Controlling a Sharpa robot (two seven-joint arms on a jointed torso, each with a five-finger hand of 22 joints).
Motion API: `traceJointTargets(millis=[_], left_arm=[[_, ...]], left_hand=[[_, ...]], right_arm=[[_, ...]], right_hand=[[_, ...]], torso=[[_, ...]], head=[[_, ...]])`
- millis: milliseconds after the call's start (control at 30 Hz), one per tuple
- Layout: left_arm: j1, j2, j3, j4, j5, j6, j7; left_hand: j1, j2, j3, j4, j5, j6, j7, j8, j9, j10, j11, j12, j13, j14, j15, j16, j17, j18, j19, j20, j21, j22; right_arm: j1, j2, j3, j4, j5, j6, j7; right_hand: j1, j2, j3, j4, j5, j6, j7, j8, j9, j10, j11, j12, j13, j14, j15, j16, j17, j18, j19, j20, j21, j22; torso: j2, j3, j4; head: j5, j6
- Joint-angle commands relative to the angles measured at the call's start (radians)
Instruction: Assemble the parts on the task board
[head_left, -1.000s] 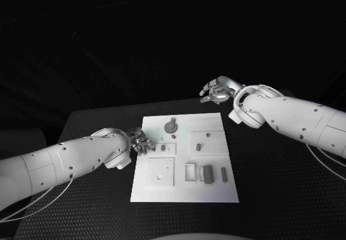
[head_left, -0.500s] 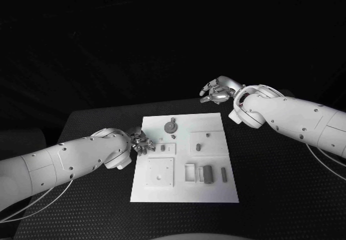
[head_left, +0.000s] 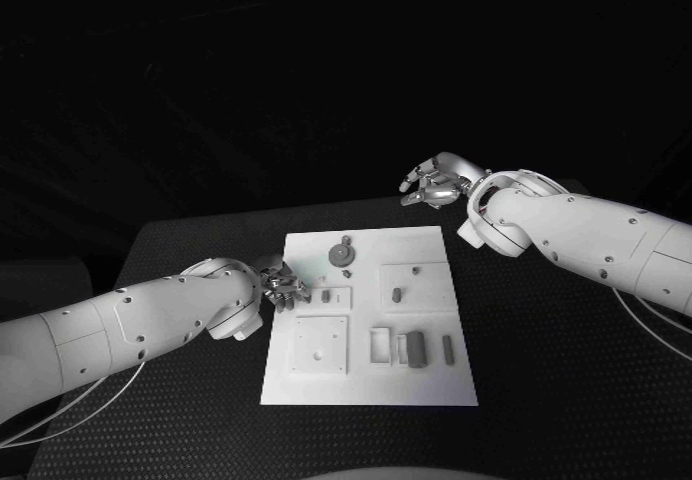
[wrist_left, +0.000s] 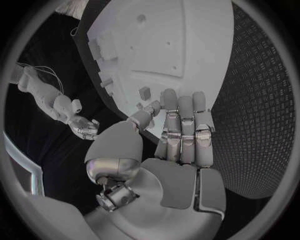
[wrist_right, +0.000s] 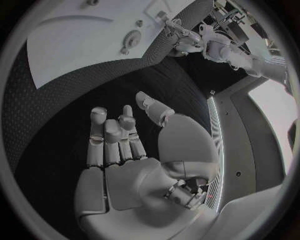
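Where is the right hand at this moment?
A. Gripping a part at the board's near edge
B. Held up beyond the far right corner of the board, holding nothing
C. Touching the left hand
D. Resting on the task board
B: in the head view the right hand is beyond the far right corner of the task board, and the right wrist view shows its fingers apart and holding nothing.

The task board lies at the centre of the frame on the surface. The left robot hand sits at the board's left edge, mid-frame. The right robot hand hangs in the upper right, beyond the board's far right corner. Small parts lie on the board's lower right area.
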Motion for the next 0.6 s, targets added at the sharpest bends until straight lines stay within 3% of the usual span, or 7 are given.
traceJointTargets(millis=[33, 600], left_arm=[[-0.003, 0.001, -0.002, 0.006, 0.02, -0.003, 0.02], [-0.006, 0.0, -0.002, -0.004, 0.035, -0.008, 0.029]], left_hand=[[0.011, -0.003, 0.008, 0.001, 0.003, 0.053, -0.048, 0.007, 0.001, 0.001, -0.006, 0.004, 0.001, 0.008, 0.002, 0.001, 0.001, -0.002, 0.007, 0.003, 0.003, 0.02], [0.013, -0.004, 0.009, 0.001, 0.003, 0.053, -0.049, 0.007, 0.002, 0.003, -0.007, 0.004, 0.002, 0.009, 0.002, 0.001, 0.002, -0.002, 0.009, 0.002, 0.003, 0.02]], right_arm=[[0.0, 0.0, 0.0, 0.001, 0.001, 0.007, 0.005], [0.0, -0.001, 0.0, 0.001, 0.002, 0.008, 0.006]], right_hand=[[-0.004, 0.006, -0.005, 0.001, -0.002, 0.009, 0.019, -0.005, 0.001, -0.009, 0.0, 0.003, -0.001, 0.003, -0.004, 0.005, -0.001, 0.012, 0.001, 0.004, -0.003, 0.01], [-0.007, 0.007, -0.006, 0.003, -0.002, 0.009, 0.019, -0.006, 0.001, -0.009, 0.0, 0.004, -0.002, 0.003, -0.004, 0.005, -0.002, 0.012, 0.002, 0.004, -0.003, 0.01]], torso=[[0.0, 0.0002, 0.0], [0.0, 0.0003, -0.0001]], head=[[0.0, 0.001], [0.0, -0.001]])
